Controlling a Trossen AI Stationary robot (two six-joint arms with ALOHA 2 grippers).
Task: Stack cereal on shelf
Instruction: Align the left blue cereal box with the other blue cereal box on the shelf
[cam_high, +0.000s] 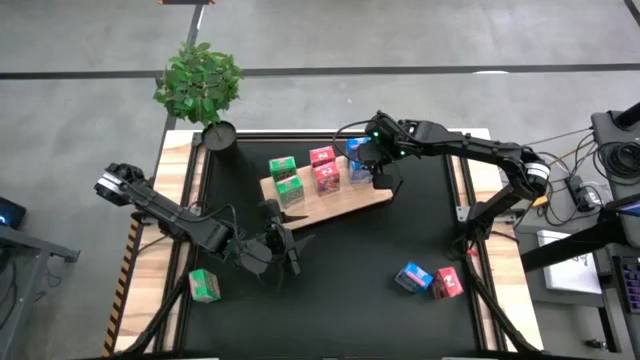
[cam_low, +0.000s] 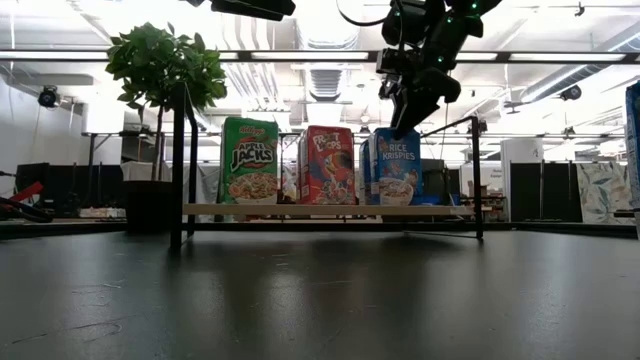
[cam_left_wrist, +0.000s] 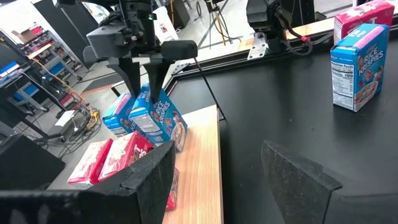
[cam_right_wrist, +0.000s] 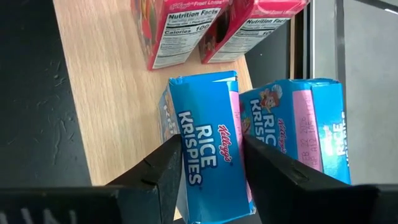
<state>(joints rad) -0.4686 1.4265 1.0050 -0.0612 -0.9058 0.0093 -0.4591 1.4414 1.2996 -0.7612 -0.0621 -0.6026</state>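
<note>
Reaching in from the right edge of the table, my right arm stretches across the black mat (cam_high: 400, 230) with its wrist bent down over the far right end of the wooden board (cam_high: 345, 203). The right gripper (cam_high: 362, 172) hangs point-down over the blue boxes there, and in the right wrist view its two dark fingers (cam_right_wrist: 163, 171) stand on either side of a blue box (cam_right_wrist: 205, 143), one along each long face. I see the fingers close against the box, but I cannot tell whether they are pressing it or just bracketing it. A second blue box (cam_right_wrist: 297, 124) stands just beside the first, at the board's edge. In the left wrist view the box between the fingers leans a little.

My left arm comes in from the left edge and lies low over the near left part of the mat. The left gripper (cam_high: 283, 250) sits just short of the board's near edge, fingers spread apart with nothing between them.

On the board I count two green boxes (cam_high: 285, 178) at the left end, two pink-red boxes (cam_high: 325, 168) in the middle and the two blue ones at the right. Off the board, a third green box (cam_high: 204, 285) lies near the table's left side, and a blue box (cam_high: 412, 276) and a pink-red box (cam_high: 448, 283) sit together near the right front. A potted plant (cam_high: 200, 85) stands at the far left corner.
</note>
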